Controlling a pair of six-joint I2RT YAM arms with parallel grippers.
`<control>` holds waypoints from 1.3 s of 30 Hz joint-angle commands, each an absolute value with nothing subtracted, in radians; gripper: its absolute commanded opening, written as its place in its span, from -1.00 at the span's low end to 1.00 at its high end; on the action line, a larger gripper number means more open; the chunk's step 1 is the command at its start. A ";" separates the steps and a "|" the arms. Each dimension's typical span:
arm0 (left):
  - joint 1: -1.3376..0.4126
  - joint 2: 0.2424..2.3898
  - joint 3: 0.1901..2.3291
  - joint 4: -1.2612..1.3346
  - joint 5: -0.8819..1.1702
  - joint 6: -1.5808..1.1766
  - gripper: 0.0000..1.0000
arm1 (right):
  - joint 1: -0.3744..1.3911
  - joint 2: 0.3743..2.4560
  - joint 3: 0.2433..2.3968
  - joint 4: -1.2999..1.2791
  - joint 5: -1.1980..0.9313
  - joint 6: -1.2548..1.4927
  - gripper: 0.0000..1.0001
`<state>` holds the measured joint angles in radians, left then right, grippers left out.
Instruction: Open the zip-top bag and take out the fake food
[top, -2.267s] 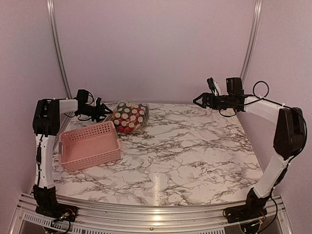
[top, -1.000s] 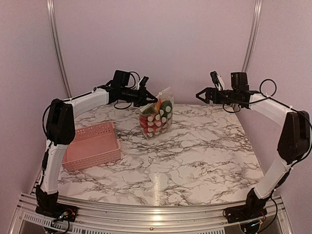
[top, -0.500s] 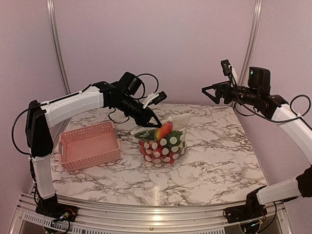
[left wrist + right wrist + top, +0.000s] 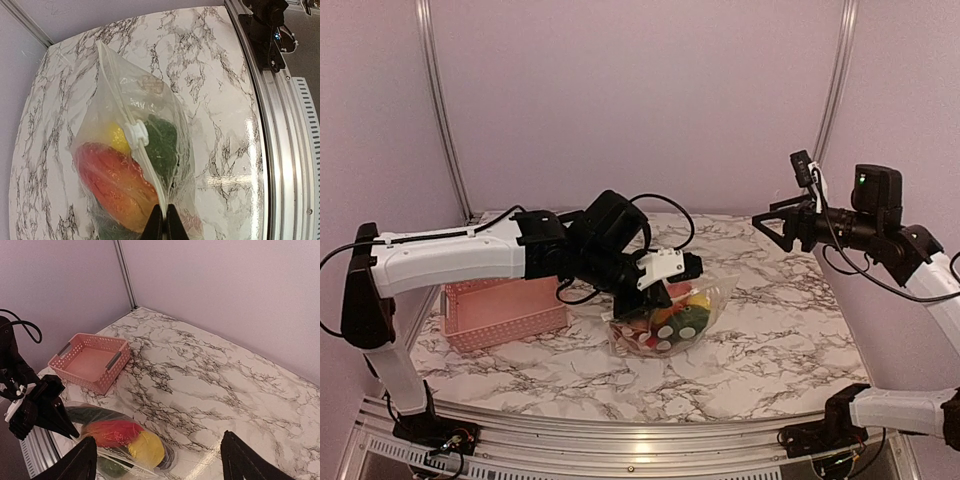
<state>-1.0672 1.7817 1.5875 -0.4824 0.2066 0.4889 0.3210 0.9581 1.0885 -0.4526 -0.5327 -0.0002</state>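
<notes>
We see the left gripper [image 4: 164, 220] clenched on the zip strip of the zip-top bag [image 4: 125, 125]. The bag sits just below the centre of the top view, right of the pink basket [image 4: 490, 305], with the fake food [image 4: 117, 180] showing red, yellow and green inside it. The right gripper [image 4: 157, 460] is near the right edge of that view, above the marble table [image 4: 770, 330], fingers spread and holding nothing.
</notes>
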 commanded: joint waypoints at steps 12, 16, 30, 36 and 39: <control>-1.254 1.572 1.288 -0.206 -0.136 0.555 -1.00 | 0.487 0.823 0.964 -0.632 -0.548 -0.216 0.38; -1.254 1.522 1.215 -0.144 -0.108 0.564 -1.00 | 0.524 0.820 0.925 -0.651 -0.546 -0.252 0.28; -1.256 1.457 1.128 -0.087 -0.128 0.651 -1.00 | 0.825 0.917 0.894 -0.628 -0.452 -0.314 0.15; -1.256 1.433 1.105 -0.065 -0.118 0.662 -1.00 | 0.838 0.969 0.909 -0.588 -0.423 -0.338 -0.05; -1.256 1.421 1.085 -0.054 -0.121 0.667 -1.00 | 0.839 1.001 0.915 -0.583 -0.399 -0.365 -0.14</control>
<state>-1.2522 1.4723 1.1030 -0.1169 -0.1173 0.6510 0.8322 0.9699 0.8940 -0.6132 -0.4477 -0.3275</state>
